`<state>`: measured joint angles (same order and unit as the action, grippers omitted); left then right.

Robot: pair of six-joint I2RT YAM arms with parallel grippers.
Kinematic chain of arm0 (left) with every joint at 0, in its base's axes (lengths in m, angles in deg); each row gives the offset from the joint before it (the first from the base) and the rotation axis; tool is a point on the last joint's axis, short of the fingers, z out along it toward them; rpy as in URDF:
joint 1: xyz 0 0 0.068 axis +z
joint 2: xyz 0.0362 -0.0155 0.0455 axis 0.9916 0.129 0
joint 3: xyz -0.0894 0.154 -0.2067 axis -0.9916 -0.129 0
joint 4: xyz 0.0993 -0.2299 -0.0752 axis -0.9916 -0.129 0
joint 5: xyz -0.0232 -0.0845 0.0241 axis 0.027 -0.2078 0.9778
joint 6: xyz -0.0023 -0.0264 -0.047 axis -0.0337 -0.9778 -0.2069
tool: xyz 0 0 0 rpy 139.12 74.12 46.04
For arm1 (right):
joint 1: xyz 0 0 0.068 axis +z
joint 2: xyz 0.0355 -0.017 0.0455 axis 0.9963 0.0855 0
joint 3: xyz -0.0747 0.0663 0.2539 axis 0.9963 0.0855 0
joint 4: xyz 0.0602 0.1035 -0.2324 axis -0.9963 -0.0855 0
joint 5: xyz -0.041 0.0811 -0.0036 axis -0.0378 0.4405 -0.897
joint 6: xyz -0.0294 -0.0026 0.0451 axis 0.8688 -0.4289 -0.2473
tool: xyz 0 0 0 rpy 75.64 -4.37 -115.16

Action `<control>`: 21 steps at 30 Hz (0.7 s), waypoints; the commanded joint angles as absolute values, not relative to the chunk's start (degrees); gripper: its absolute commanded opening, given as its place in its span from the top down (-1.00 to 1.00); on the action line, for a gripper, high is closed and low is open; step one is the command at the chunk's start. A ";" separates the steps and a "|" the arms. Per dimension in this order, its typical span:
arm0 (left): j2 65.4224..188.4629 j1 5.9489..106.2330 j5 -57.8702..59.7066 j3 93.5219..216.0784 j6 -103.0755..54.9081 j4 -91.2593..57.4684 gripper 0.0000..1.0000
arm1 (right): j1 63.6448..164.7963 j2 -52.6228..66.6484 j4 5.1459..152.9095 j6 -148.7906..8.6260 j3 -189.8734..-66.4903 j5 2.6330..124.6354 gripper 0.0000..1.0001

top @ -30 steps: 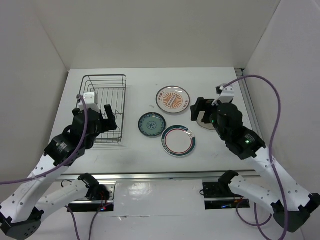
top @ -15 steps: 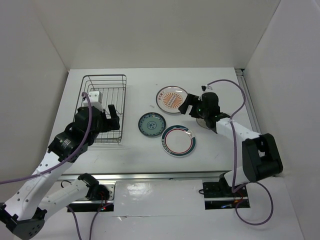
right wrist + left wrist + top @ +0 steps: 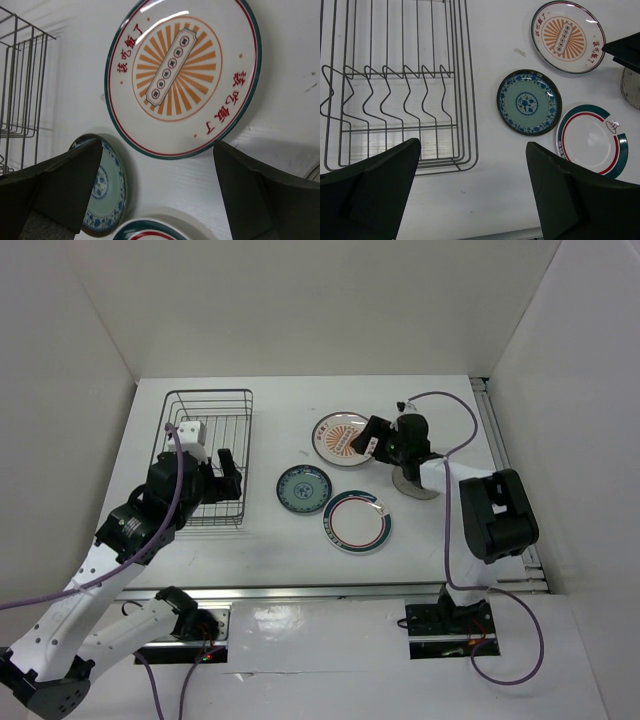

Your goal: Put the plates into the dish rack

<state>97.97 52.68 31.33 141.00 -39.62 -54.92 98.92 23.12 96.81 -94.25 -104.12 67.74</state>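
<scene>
over the last second the right gripper (image 3: pixel 372 437) has swung from the 3 o'clock side of the plates in to the 3 o'clock rim of the sunburst plate (image 3: pixel 343 438). its arm is now stretched low across the table (image 3: pixel 280 400). its fingers are spread wide with nothing between them. the wrist view looks down at a slant on the orange centre, so the plate is not yet held. i read this as the approach for the first pick, and a flat plate on a flat top will likely need one finger worked under the rim.

the left gripper (image 3: pixel 222 475) has drifted only a little. it hangs over the 5 o'clock corner of the dish rack (image 3: pixel 208 393), fingers wide apart and empty.

count: four plates, all lying flat on the table and none in the rack. the sunburst one sits at 12 o'clock of the group, the teal plate (image 3: pixel 304 488) at 8 o'clock and the white ringed plate (image 3: pixel 356 521) at 5 o'clock. the last two are just beside each other. there is one rack, empty, on the 9 o'clock side and well apart from the plates. there are two arms. the fourth plate, a grey one, lies partly under the right arm. the whole task is still ahead.
</scene>
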 commanded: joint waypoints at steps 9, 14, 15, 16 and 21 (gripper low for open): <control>98.29 52.97 29.92 140.64 -38.78 -52.22 -1.00 | 95.90 28.67 96.49 -91.74 -112.14 63.46 -0.97; 98.29 52.97 29.92 140.64 -38.78 -52.22 -1.00 | 92.22 32.79 96.50 -90.69 -114.42 67.67 -0.97; 98.29 52.97 29.92 140.64 -38.78 -52.22 -1.00 | 92.21 33.68 95.98 -90.17 -115.12 68.64 -0.97; 98.82 52.97 29.92 140.64 -38.78 -52.22 -1.00 | 91.52 34.38 95.97 -90.16 -116.52 69.69 -0.97; 98.82 52.97 29.92 140.64 -38.78 -52.22 -1.00 | 91.51 38.69 94.83 -89.11 -119.61 73.30 -0.92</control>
<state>98.93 52.68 30.28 140.48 -39.60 -54.44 91.18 37.41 95.02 -90.84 -116.34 69.58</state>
